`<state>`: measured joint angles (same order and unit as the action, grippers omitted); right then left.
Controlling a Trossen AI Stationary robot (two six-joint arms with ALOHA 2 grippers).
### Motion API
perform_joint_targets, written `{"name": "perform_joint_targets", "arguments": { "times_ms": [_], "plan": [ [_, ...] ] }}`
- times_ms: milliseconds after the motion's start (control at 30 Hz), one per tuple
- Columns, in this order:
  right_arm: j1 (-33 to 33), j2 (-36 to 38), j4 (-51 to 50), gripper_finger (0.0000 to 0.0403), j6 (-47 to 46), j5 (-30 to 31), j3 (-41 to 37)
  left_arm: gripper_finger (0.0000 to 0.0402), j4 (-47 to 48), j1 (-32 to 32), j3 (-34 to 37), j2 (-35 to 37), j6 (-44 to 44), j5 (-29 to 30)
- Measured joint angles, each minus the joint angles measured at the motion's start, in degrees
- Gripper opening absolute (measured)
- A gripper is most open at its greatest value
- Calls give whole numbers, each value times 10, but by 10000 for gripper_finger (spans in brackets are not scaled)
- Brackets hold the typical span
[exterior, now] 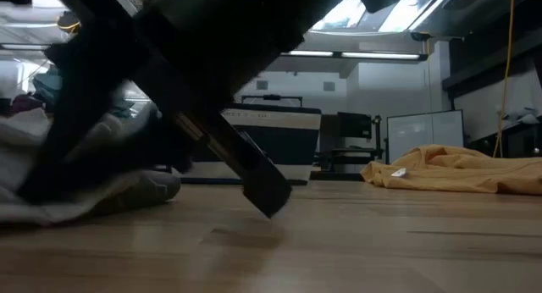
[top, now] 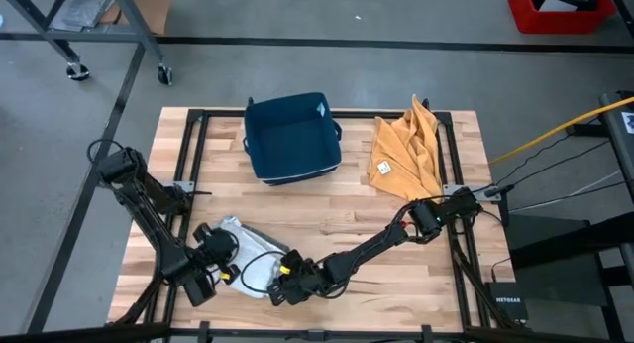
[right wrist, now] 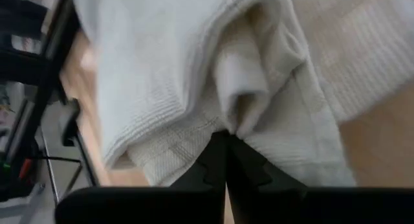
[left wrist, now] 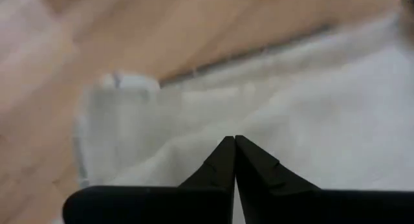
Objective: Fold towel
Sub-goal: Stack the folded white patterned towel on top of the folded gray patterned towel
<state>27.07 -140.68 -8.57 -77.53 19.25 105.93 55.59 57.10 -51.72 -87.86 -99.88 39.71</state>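
the wooden table [top: 396, 234] carries a blue bin [top: 291, 137] and an orange cloth [top: 406, 155] at its far side; the high and low views show both. the white towel [top: 248, 264] lies bunched at the near edge between my arms. my left gripper [left wrist: 234, 141] is pressed together over it; my right gripper [right wrist: 226, 134] is clamped on a fold.

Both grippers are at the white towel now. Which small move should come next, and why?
Probably lift both grippers a little together. The left gripper and right gripper are shut at the white towel, the right one pinching a bunched fold. The towel lies crumpled near the table's front edge, so raising it should let it hang open.
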Motion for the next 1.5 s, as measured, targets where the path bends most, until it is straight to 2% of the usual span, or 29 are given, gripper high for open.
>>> {"name": "perform_joint_targets", "arguments": {
  "times_ms": [133, 267, 533, 600, 733, 900, 1200, 1333, 1500],
  "plan": [
    [3, 14, 31, 7, 30, 20, 0, 2, 35, 6, -23, 55, -1, 7],
    [3, 24, 31, 3, 45, 27, 1, 3, 37, 17, -37, 94, 30, -21],
    [3, 23, 24, 6, 44, 26, 0, 3, 144, 30, -37, 106, -6, -114],
    [3, 23, 31, 4, 44, 26, 0, 3, 162, 33, -34, 106, -24, -119],
    [3, 23, 40, 5, 44, 26, 0, 3, 145, 35, -15, 102, -47, -121],
    [3, 23, 104, 6, 58, 26, 0, 3, 91, 35, 25, 101, -52, -121],
    [3, 23, 216, 5, 107, 6, 1, 3, 92, 20, 120, 101, -92, -119],
    [7, 23, 239, 5, 118, 10, 1, 3, 39, 11, 162, 101, -93, -119],
    [7, 26, 256, 5, 148, 20, 1, 3, 9, 2, 180, 103, -97, -93]
  ]
}}
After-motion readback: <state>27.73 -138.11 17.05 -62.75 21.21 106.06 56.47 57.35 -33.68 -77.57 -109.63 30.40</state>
